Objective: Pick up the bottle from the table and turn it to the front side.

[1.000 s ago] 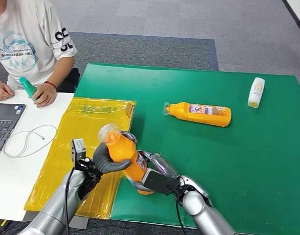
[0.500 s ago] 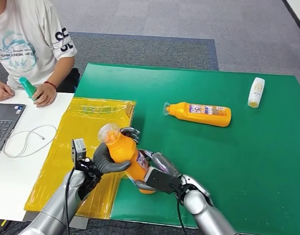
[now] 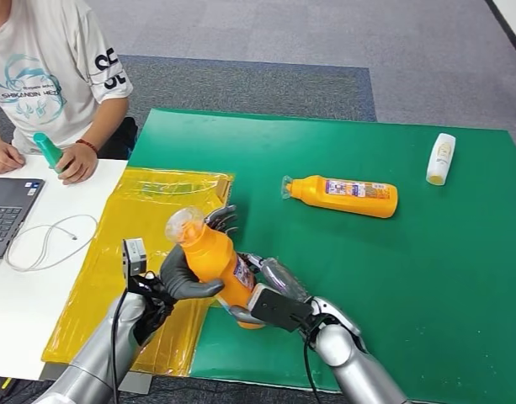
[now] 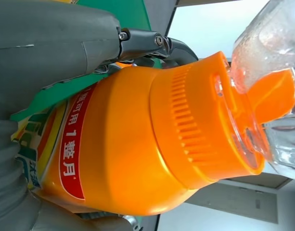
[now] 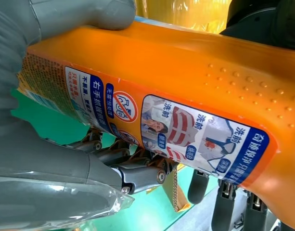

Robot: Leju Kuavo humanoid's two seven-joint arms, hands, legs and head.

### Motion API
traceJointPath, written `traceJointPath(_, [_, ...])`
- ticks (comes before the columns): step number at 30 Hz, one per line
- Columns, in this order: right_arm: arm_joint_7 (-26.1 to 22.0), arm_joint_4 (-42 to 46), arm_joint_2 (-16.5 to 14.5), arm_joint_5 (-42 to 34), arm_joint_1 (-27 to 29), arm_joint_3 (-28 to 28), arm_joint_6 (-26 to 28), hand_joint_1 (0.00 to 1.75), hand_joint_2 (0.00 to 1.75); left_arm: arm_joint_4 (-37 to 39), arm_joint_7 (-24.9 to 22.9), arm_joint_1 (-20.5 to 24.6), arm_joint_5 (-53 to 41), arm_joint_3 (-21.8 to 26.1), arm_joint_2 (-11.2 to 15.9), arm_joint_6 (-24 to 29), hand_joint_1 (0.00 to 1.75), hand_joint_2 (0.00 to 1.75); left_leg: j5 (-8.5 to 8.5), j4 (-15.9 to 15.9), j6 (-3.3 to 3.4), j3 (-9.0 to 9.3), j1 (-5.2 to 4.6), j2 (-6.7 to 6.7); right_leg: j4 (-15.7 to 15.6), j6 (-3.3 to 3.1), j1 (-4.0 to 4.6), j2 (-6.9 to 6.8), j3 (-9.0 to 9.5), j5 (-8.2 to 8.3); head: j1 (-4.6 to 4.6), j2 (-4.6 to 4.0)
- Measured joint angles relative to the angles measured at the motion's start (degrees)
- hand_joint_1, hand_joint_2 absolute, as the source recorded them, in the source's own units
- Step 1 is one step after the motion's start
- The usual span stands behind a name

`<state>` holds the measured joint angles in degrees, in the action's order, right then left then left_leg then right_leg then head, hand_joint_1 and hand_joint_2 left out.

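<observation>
An orange bottle [image 3: 212, 257] with a clear cap cover is held above the front edge of the green mat [image 3: 382, 278], tilted with its cap up and to the left. My left hand [image 3: 178, 276] holds its upper body, thumb across the front and fingers [image 3: 222, 219] spread behind it. My right hand [image 3: 273, 305] grips its base end from the right. The left wrist view shows the bottle [image 4: 138, 144] and its ribbed orange cap close up. In the right wrist view the bottle [image 5: 197, 72] shows a printed label, with my right hand [image 5: 47, 159] wrapped around it.
A second orange bottle [image 3: 341, 195] lies on its side mid-mat, and a small white bottle [image 3: 440, 158] lies at the far right. A yellow plastic bag [image 3: 140, 227] lies under my left hand. A person sits at the back left holding a teal bottle [image 3: 49, 150], beside a laptop [image 3: 7, 210] and cable [image 3: 49, 240].
The bottle's cap end has tipped slightly up and left. My left hand's fingers have spread out behind the bottle. The right hand keeps its grip on the base.
</observation>
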<state>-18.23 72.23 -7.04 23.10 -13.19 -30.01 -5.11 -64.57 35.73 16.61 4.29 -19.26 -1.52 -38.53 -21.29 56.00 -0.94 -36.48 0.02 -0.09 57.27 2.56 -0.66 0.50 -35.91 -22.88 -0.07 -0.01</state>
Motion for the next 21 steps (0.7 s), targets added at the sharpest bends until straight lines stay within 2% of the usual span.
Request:
traceJointPath(11, [-0.2,0.7,0.0,0.5,-0.1,0.0,0.0,1.75,1.75,0.0,-0.3,0.0,0.6,0.0,0.0,-0.4,0.0,1.75,0.0,0.0,0.0,0.0,0.0,0.0,0.0,0.0,0.0,0.0,-0.01,0.0,0.01,-0.01])
traceJointPath(21, [-2.9,5.1,0.0,3.9,0.8,0.0,2.3,1.72,1.75,0.0,-1.1,0.0,3.1,0.0,0.0,-2.2,0.0,1.75,0.0,0.0,0.0,0.0,0.0,0.0,0.0,0.0,0.0,0.0,-0.01,0.0,0.01,-0.02])
